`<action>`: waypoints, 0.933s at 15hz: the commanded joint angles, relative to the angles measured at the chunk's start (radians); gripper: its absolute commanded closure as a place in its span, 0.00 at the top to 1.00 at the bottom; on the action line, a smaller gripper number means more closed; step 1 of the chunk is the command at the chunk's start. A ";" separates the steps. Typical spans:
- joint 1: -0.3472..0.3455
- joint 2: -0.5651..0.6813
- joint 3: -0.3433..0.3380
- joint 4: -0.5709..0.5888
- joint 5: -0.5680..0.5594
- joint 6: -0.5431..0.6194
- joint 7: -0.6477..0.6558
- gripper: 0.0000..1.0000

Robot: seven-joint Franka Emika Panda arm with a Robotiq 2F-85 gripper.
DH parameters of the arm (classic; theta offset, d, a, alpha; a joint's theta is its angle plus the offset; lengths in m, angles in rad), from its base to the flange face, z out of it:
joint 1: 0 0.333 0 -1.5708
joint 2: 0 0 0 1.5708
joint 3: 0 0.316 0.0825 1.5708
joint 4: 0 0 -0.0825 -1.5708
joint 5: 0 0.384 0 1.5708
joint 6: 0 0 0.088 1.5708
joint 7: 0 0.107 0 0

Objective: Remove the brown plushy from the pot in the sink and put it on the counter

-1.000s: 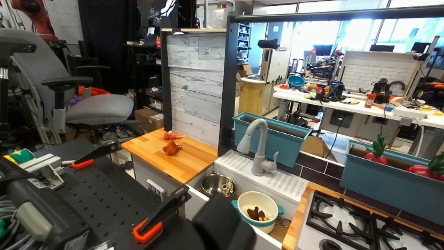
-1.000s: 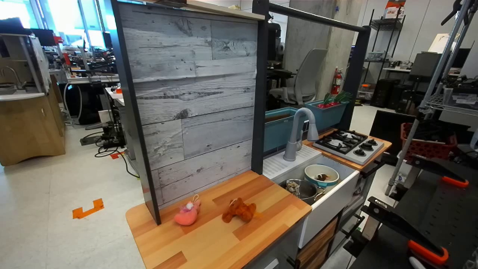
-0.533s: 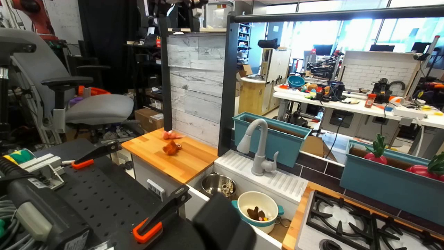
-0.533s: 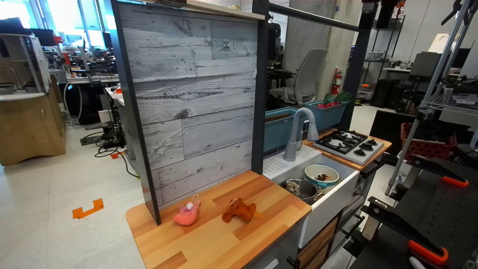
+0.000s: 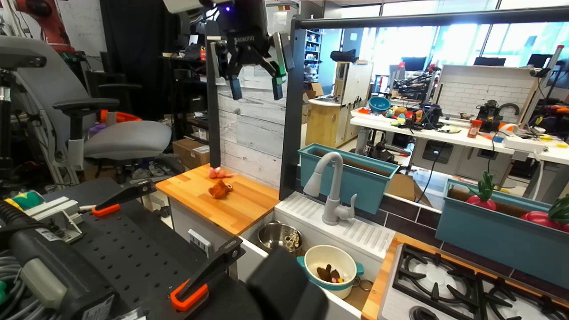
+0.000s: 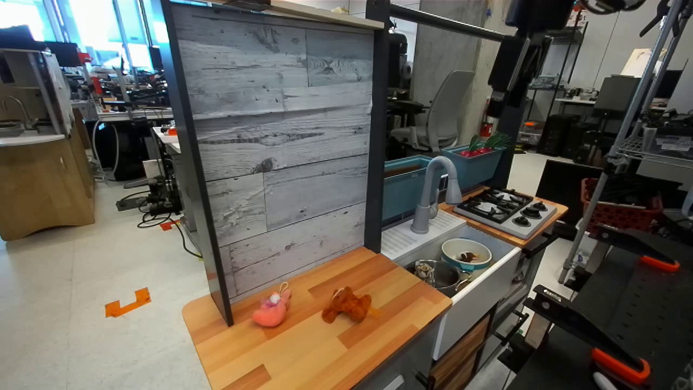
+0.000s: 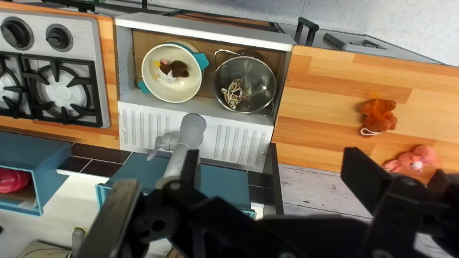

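Jaws are spread wide on the gripper [image 5: 257,89], hanging up in the air well apart from the pot [image 7: 172,93], and in the wrist view they poke in from the bottom edge with a big gap between them. Up close in an exterior view there's a black perforated desk [image 5: 129,249] with orange-handled clamps [image 5: 206,271] on it, plus a blurry black shape [image 5: 284,284] I honestly can't make out. Past that you hit the sink [image 6: 479,300], and yep, the brown plushy [image 7: 179,68] is sitting inside the pot in there. It's a dark lump with white, pink and yellow bits [image 7: 166,74] right next to it; can't tell if those belong to it or to a second toy. Just beside that pot is a steel pan [image 7: 258,75] holding some spotted thing [image 7: 235,94]. A stove [image 6: 495,203] sits on one side of the sink, and on the opposite side the counter [image 6: 303,352] has an orange figure [image 6: 348,304] and a pink plush [image 6: 273,309] lying near each other. The grey faucet [image 5: 333,195] stands at the back of the sink. Farther back there are two teal planters [image 5: 369,191], one of them holding red veggies [image 5: 482,203] with green leaves, and way off in the background sits a cluttered white desk [image 5: 458,139].
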 commanded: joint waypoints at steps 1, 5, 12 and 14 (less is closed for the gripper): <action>-0.017 0.088 -0.023 -0.009 0.000 0.165 -0.057 1.00; -0.034 0.200 -0.035 -0.025 0.021 0.342 -0.098 1.00; -0.088 0.417 0.027 0.015 0.083 0.484 -0.123 1.00; -0.124 0.482 0.063 0.059 0.116 0.453 -0.117 1.00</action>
